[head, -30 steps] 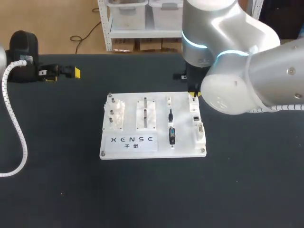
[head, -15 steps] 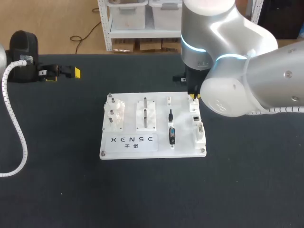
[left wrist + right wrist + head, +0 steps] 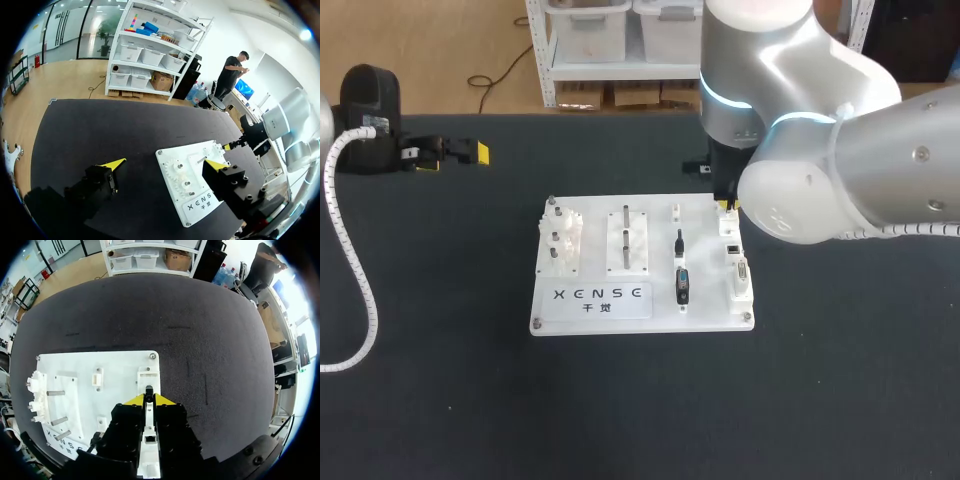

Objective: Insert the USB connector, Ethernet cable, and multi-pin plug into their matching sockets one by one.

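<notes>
Over the far right corner of the white board (image 3: pixel 120 371), my right gripper (image 3: pixel 148 401) pinches the USB connector (image 3: pixel 148 390) just above the socket block (image 3: pixel 148 376); small, rigid and light, I judge, best gripped on its flat sides.

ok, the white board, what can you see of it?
The board is a flat white rectangular plate, plastic-looking, lying on the table with a screw at each corner. Left end: gears on pegs; a block with three pins; two dark connectors in a column; a socket strip along the right edge; printed label in front. The right gripper holds a small black plug over the strip's far end.
</notes>
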Robot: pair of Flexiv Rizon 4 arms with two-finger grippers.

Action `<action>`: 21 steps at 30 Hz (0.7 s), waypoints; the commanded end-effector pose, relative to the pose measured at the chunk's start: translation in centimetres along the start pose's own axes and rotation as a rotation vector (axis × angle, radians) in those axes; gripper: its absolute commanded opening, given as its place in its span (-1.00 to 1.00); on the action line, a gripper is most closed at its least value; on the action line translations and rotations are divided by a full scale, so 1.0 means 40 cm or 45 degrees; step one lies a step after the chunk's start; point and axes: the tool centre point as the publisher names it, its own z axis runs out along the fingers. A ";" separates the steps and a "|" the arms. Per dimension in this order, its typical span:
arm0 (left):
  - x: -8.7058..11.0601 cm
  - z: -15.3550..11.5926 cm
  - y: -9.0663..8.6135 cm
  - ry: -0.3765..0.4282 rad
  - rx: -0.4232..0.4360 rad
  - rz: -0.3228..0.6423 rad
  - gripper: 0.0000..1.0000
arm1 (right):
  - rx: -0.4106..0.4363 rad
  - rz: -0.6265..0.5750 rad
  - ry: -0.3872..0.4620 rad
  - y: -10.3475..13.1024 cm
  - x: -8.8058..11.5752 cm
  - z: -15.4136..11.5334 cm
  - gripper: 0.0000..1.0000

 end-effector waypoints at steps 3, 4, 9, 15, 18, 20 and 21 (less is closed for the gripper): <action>0.000 0.000 0.000 0.000 0.000 0.000 1.00 | 0.013 0.014 0.014 -0.005 0.000 0.013 -1.00; 0.000 0.000 0.000 0.000 0.000 0.000 1.00 | 0.018 0.021 0.018 -0.008 -0.003 0.019 -1.00; 0.000 0.000 0.000 0.000 0.000 0.000 1.00 | 0.032 0.055 0.055 -0.022 -0.011 0.048 -1.00; 0.000 0.000 0.000 0.000 0.000 0.000 1.00 | 0.046 0.056 0.103 -0.030 -0.005 0.075 -1.00; 0.000 0.000 0.000 0.000 0.000 0.000 1.00 | 0.045 0.053 0.116 -0.030 -0.002 0.080 -1.00; 0.000 0.000 0.000 0.000 0.000 0.000 1.00 | 0.048 0.046 0.121 -0.029 -0.001 0.081 -1.00; 0.000 0.000 0.000 0.000 0.000 0.000 1.00 | 0.046 0.037 0.120 -0.029 -0.001 0.082 -1.00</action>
